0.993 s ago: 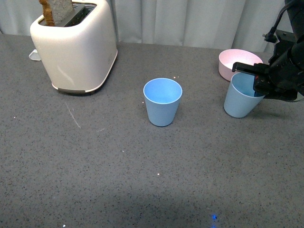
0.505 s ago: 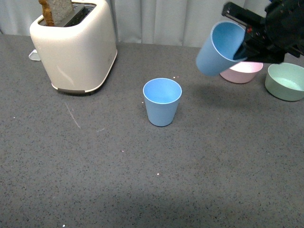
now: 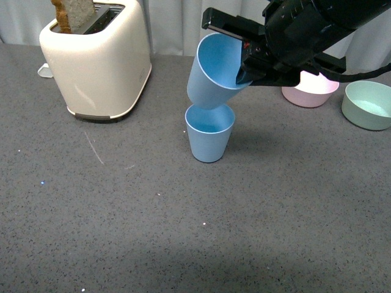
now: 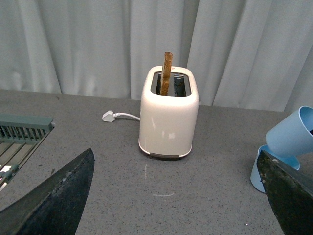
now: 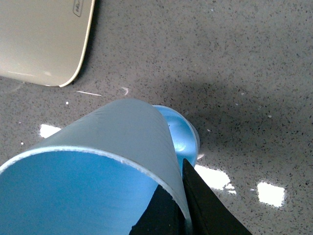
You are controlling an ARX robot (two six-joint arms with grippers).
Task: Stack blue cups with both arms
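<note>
At the centre of the front view one blue cup [image 3: 209, 137] stands upright on the grey speckled table [image 3: 122, 232], mouth up. Right above it hangs the second blue cup [image 3: 214, 73], tilted, its base low over the standing cup's back rim and its mouth turned toward the upper right of the frame. Whether the two touch cannot be told. The right gripper [image 3: 237, 50] is clamped on the tilted cup's rim, one black finger [image 3: 223, 21] along the outside of the wall and the other inside the mouth. The black right arm [image 3: 311, 27] runs off at the upper right.

In the right wrist view the held cup [image 5: 122, 147] fills the lower left, with the standing cup [image 5: 185, 137] just past its base and a corner of the toaster [image 5: 39, 39] at the upper left.

In the left wrist view the left gripper [image 4: 175, 161] has its fingers [image 4: 58, 196] spread wide apart with nothing between them. Both cups show at the right edge, the tilted one [image 4: 291, 134] over the standing one [image 4: 255, 172].

In the upper left of the front view sits a cream toaster [image 3: 98, 61] with a slice of toast [image 3: 73, 13] standing up in its slot. At the right edge are a pink bowl [image 3: 308, 91] and, just beside it, a green bowl [image 3: 366, 105]. A pale curtain [image 3: 177, 24] hangs behind the table.
</note>
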